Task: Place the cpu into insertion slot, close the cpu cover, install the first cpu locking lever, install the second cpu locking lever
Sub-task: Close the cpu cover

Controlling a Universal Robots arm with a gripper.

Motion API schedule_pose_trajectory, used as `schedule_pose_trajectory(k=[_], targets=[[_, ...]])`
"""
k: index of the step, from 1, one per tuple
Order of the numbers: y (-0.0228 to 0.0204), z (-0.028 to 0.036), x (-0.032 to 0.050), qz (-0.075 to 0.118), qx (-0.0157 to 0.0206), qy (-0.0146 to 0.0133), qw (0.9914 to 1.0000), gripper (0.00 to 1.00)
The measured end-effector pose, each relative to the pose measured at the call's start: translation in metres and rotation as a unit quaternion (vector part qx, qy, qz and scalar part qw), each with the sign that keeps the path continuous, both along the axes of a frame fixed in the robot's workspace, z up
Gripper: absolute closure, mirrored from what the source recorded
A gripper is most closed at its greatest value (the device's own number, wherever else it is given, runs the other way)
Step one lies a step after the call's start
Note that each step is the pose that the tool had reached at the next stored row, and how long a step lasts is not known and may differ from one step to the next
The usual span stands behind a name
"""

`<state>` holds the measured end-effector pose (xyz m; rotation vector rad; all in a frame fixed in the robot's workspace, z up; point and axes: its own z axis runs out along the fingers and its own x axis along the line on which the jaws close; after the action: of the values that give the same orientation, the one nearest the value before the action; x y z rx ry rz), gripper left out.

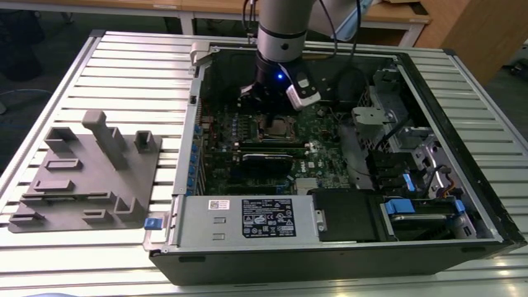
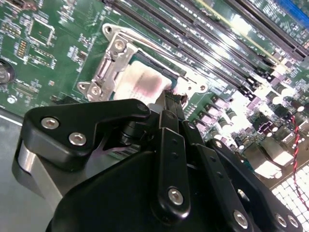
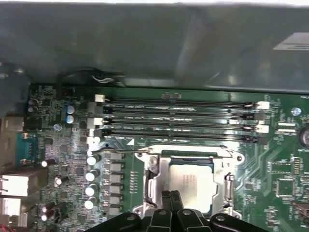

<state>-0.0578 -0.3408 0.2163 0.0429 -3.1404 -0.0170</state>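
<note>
Your gripper (image 3: 170, 194) has its fingers pinched close together, right at the edge of the cpu (image 3: 193, 181). The cpu lies flat on the green board (image 3: 282, 145), with the cpu cover (image 3: 153, 182) around it.

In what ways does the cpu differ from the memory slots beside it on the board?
The cpu is square with a pale metal top; the memory slots are long, narrow and black. The cpu sits alone within the cpu cover; the slots are four parallel rows. Both lie flat on the green board.
</note>
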Motion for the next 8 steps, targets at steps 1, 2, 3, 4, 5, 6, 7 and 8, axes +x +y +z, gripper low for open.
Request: schedule_pose_trajectory(k=[1, 2, 3, 4, 5, 6, 7, 8], targets=[[0.0000, -0.0005, -0.0016, 0.000, 0.0000, -0.0007, 1.00000, 0.89], [0.0000, -0.0016, -0.0026, 0.000, 0.0000, -0.0018, 1.00000, 0.89], [0.0000, -0.0029, -0.0034, 0.000, 0.0000, -0.0033, 0.99999, 0.89], [0.0000, -0.0044, -0.0043, 0.000, 0.0000, -0.0051, 0.99999, 0.89], [0.0000, -0.0055, -0.0051, 0.000, 0.0000, -0.0060, 0.99998, 0.89], [0.0000, -0.0057, -0.0059, 0.000, 0.0000, -0.0062, 0.99998, 0.89], [0.0000, -0.0059, -0.0065, 0.000, 0.0000, -0.0062, 0.99998, 0.89], [0.0000, -0.0059, -0.0070, 0.000, -0.0001, -0.0063, 0.99998, 0.89]])
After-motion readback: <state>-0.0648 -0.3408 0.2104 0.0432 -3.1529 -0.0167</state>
